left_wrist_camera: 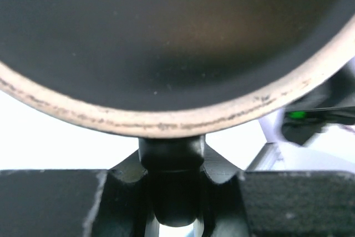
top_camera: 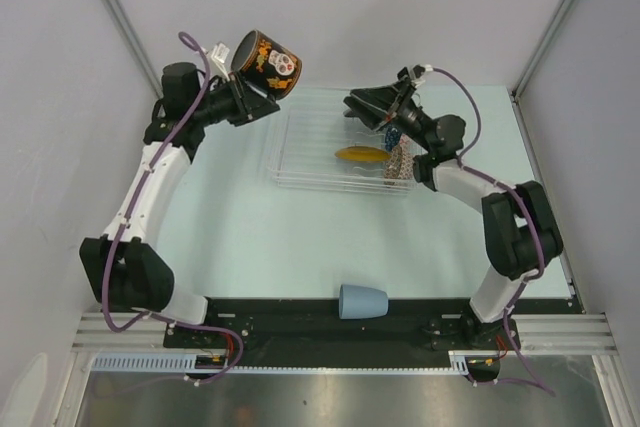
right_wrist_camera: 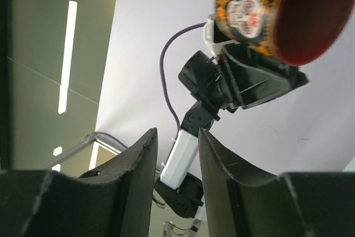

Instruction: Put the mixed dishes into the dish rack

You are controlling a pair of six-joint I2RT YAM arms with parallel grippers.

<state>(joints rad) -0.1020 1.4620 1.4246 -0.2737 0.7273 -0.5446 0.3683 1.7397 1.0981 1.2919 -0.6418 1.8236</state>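
My left gripper (top_camera: 243,72) is shut on the handle of the red-inside cup (top_camera: 268,61), a black cup with a skull print. It holds the cup tilted, high over the table, left of the dish rack (top_camera: 310,152). In the left wrist view the cup's underside (left_wrist_camera: 166,123) fills the upper frame, its handle pinched between both fingers (left_wrist_camera: 172,156). The cup also shows in the right wrist view (right_wrist_camera: 266,9). My right gripper (top_camera: 362,107) is open and empty (right_wrist_camera: 176,148) above the rack's right part. The yellow plate (top_camera: 360,155), patterned bowl (top_camera: 399,163) and blue mosaic bowl (top_camera: 391,136) stand in the rack. The light blue cup (top_camera: 362,301) lies at the table's near edge. The black square plate stands in the rack, mostly hidden behind my right gripper.
Grey walls close in on the left, back and right. The arm bases and a black rail (top_camera: 330,332) run along the near edge. The pale table top (top_camera: 260,237) lies between the rack and the light blue cup.
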